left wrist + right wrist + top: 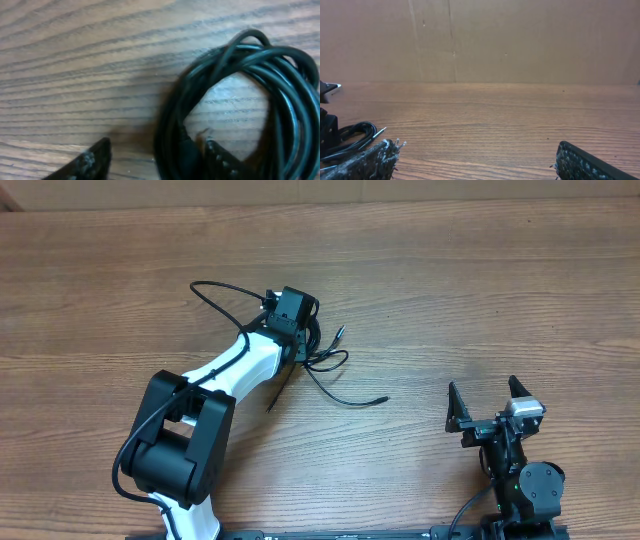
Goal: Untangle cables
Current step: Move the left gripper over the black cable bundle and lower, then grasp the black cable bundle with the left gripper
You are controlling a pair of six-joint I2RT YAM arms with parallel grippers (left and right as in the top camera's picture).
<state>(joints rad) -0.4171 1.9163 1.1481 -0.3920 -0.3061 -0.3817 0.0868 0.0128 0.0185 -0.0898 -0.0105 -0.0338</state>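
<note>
Black cables [175, 125] between left fingers [97, 159]

wood tbl [500, 280], cardboard wall [520, 40]

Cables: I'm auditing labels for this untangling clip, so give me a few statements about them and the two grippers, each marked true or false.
1. The cables lie fully separated. False: they are bunched in one coil.
2. The left gripper is down at the coil, fingers apart. True.
3. The right gripper holds a cable. False: it is open, empty and well apart from them.
4. The coil rests on a wood-grain table. True.
</note>
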